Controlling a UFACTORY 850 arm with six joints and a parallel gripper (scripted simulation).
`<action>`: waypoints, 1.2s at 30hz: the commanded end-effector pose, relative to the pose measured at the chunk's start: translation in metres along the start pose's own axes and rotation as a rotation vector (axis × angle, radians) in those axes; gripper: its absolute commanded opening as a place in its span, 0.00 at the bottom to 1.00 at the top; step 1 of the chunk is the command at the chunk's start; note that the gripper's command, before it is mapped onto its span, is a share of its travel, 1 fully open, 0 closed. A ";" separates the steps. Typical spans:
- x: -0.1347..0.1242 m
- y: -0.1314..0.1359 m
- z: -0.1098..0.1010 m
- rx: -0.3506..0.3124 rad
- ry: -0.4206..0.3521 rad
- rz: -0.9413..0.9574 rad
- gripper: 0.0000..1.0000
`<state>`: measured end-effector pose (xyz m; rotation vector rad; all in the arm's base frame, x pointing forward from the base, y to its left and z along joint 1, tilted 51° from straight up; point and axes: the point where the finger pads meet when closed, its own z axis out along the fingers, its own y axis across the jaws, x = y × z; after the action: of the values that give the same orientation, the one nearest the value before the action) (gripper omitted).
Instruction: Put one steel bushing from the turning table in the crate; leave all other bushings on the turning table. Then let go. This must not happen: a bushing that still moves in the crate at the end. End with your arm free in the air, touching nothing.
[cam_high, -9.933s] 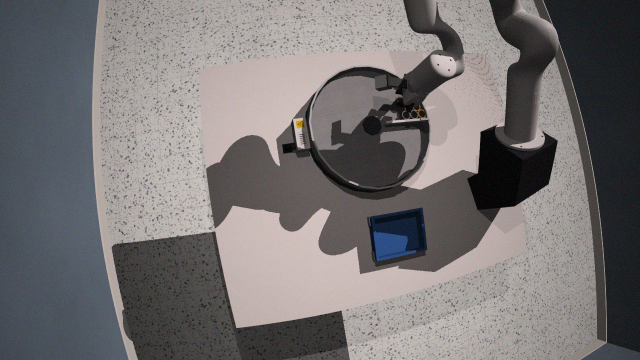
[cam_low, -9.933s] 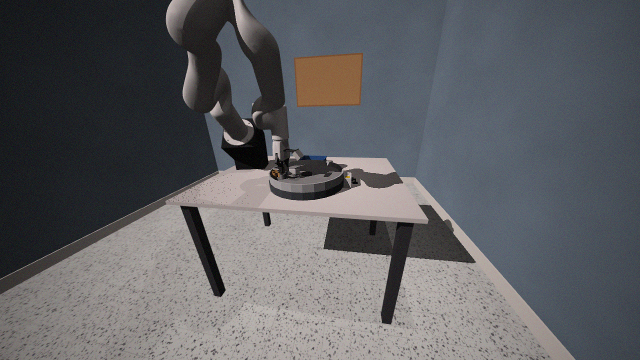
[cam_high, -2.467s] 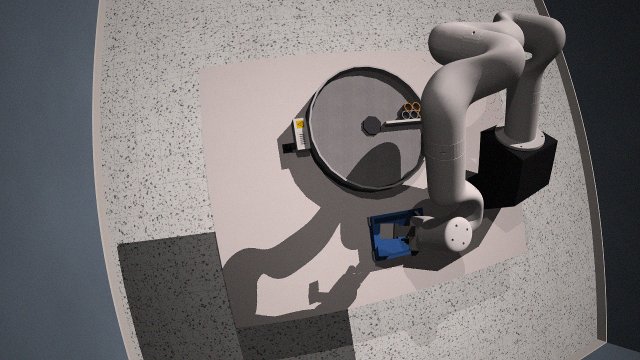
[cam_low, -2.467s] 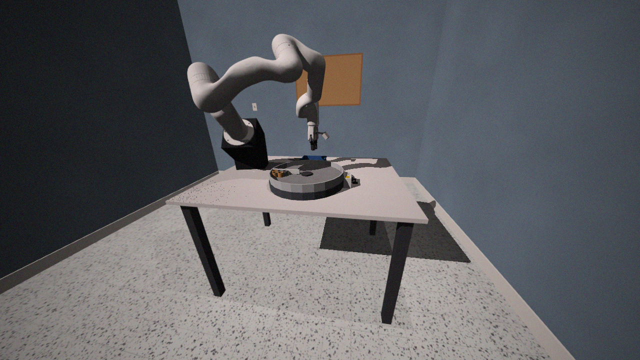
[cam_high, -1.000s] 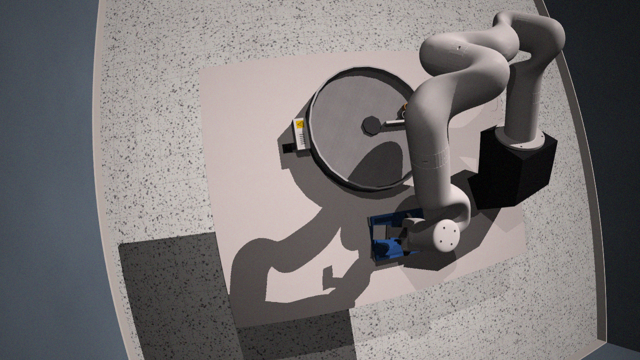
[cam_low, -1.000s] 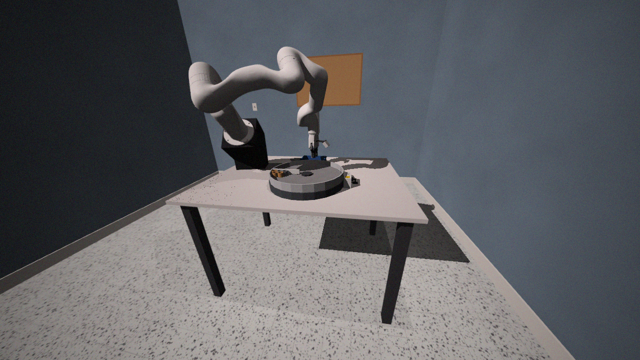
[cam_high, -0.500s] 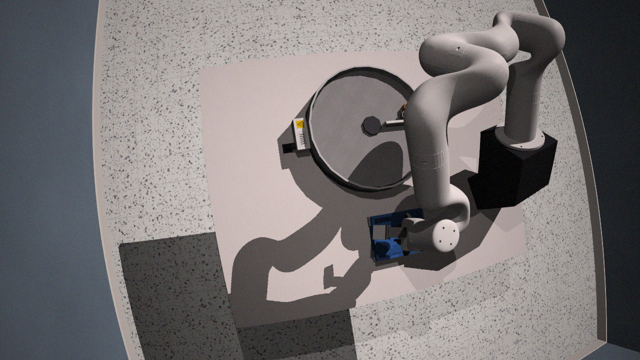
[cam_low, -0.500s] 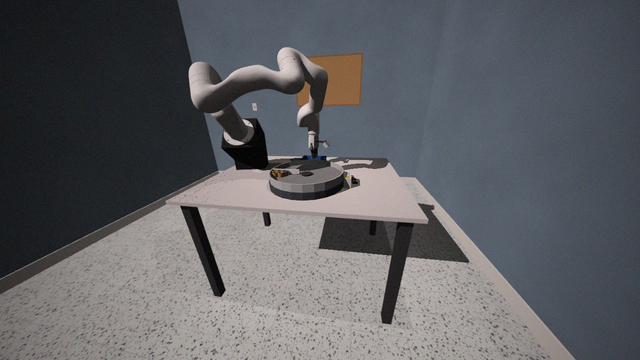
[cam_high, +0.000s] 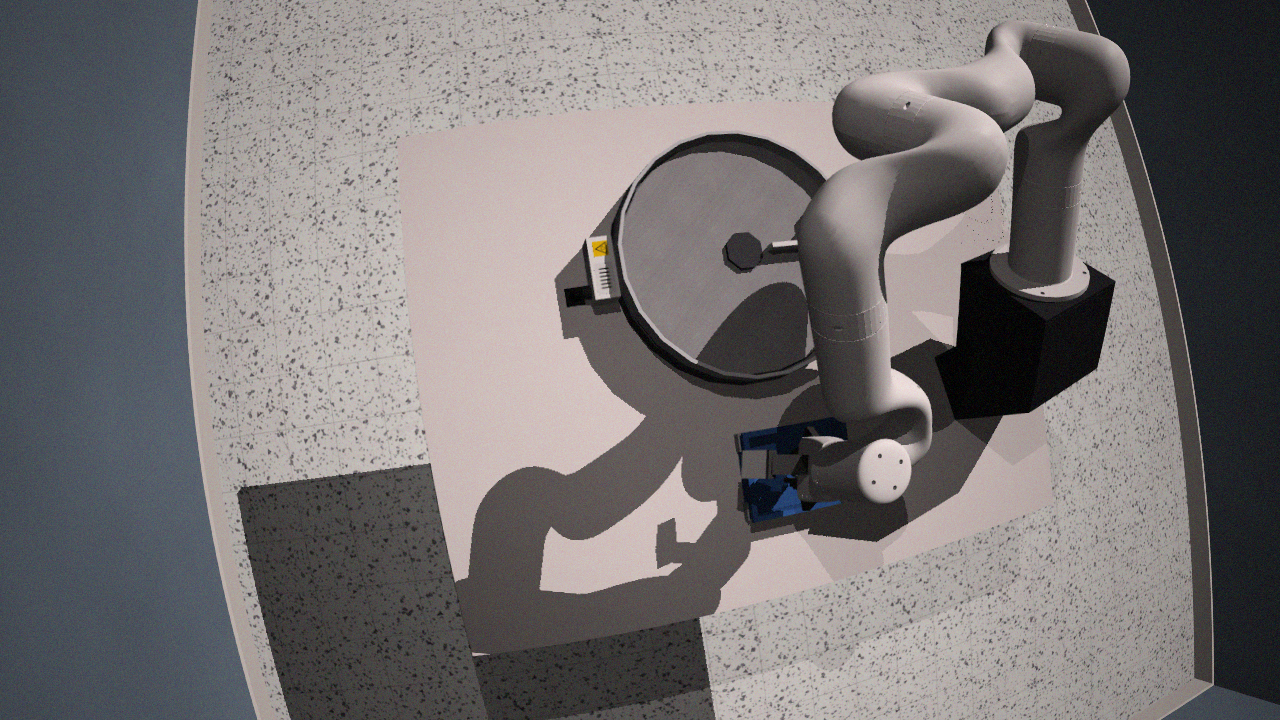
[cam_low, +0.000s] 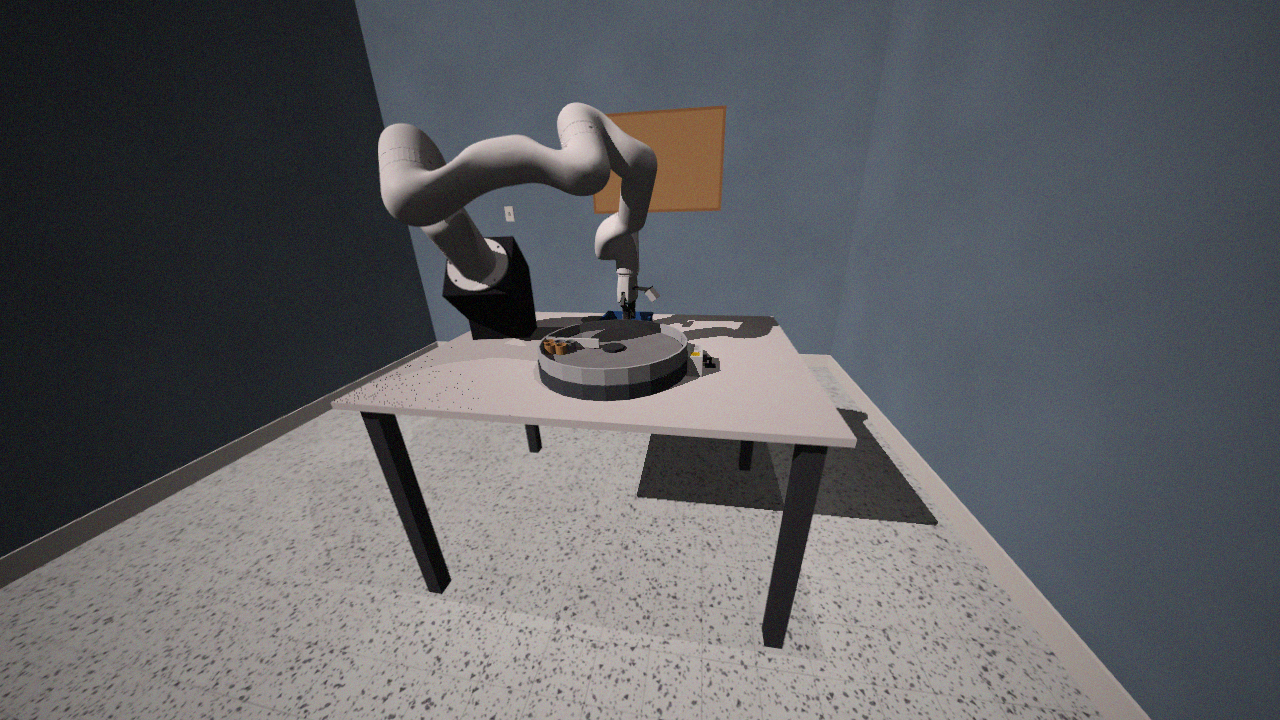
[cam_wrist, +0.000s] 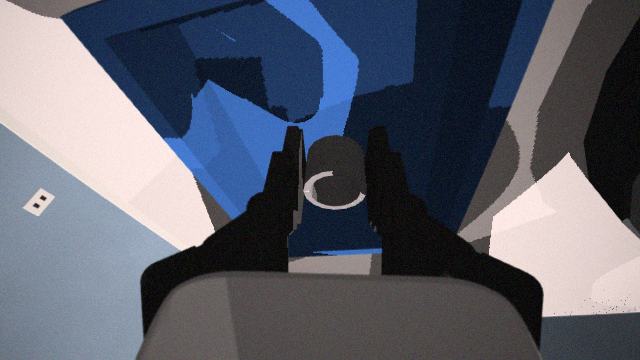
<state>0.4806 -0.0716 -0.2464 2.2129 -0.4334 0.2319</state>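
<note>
Steel bushing (cam_wrist: 334, 170) sits clamped between the gripper (cam_wrist: 334, 165) fingers, hanging over the blue crate (cam_wrist: 280, 65); stiff, probably heavy and slick, so that side-wall pinch looks right

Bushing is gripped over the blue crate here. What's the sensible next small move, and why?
Probably lower a little further, then open. The gripper is shut on the steel bushing, with the blue crate filling the wrist view beneath it. The exterior view shows the fingers near the crate rim, so release looks close.
</note>
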 end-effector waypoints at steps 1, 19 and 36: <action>0.001 -0.001 0.004 0.001 0.001 0.000 0.00; 0.001 0.000 0.019 0.001 0.001 0.000 0.00; 0.001 0.000 0.019 0.001 0.001 0.000 0.00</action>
<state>0.4810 -0.0872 -0.2589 2.2129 -0.4333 0.2321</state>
